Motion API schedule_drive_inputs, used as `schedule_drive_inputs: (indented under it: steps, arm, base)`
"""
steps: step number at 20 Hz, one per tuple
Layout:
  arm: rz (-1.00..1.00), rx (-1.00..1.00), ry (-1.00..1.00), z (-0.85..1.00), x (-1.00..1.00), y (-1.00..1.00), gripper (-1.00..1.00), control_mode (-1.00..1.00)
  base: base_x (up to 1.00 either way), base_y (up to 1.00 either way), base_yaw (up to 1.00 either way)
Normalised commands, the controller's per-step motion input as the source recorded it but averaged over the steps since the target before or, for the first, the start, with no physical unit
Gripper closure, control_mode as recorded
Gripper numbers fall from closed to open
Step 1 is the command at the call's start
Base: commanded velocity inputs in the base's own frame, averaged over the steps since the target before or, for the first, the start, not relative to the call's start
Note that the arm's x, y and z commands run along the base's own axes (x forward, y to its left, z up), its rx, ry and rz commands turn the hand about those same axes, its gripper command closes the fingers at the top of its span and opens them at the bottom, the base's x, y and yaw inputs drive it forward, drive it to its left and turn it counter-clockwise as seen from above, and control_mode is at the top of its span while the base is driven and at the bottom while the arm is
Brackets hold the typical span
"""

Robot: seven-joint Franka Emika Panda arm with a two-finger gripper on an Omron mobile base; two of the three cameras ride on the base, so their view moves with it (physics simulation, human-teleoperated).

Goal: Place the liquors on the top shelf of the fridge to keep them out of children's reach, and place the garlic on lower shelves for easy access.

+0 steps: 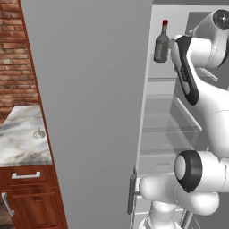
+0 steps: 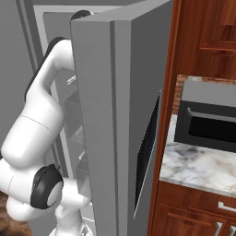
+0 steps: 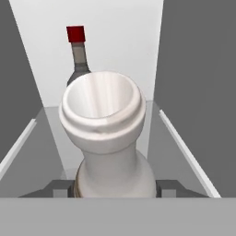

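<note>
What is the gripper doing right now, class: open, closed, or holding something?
Gripper: closed on the pale cream bottle, over a fridge shelf, with the red-capped bottle behind it.

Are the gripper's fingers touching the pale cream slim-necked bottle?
Touching. In the hand view both dark fingers press against opposite sides of the pale cream slim-necked bottle, no gap on either side, above the top glass shelf.
</note>
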Motion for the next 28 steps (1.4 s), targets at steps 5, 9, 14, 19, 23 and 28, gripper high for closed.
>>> schedule_drive_inputs:
  steps: [5, 9, 14, 19, 23, 28]
  arm:
    - [0.0, 0.0, 0.0, -0.22, 0.35, 0.03, 1.0, -1.0]
    - [0.0, 0.0, 0.0, -0.28, 0.39, 0.05, -1.0, -1.0]
    - [0.0, 0.0, 0.0, -0.23, 0.34, 0.01, -1.0, -1.0]
    - [0.0, 0.0, 0.0, -0.16, 0.23, 0.0, -1.0, -1.0]
    - [0.0, 0.0, -0.01, -0.16, 0.16, 0.0, -1.0, -1.0]
    - [0.0, 0.0, -0.02, -0.13, 0.11, 0.0, -1.0, -1.0]
  base:
    - [0.0, 0.0, 0.0]
    - [0.0, 0.0, 0.0]
    - [0.0, 0.0, 0.0]
    - [0.0, 0.0, 0.0]
    - [0.0, 0.0, 0.0]
    - [0.0, 0.0, 0.0]
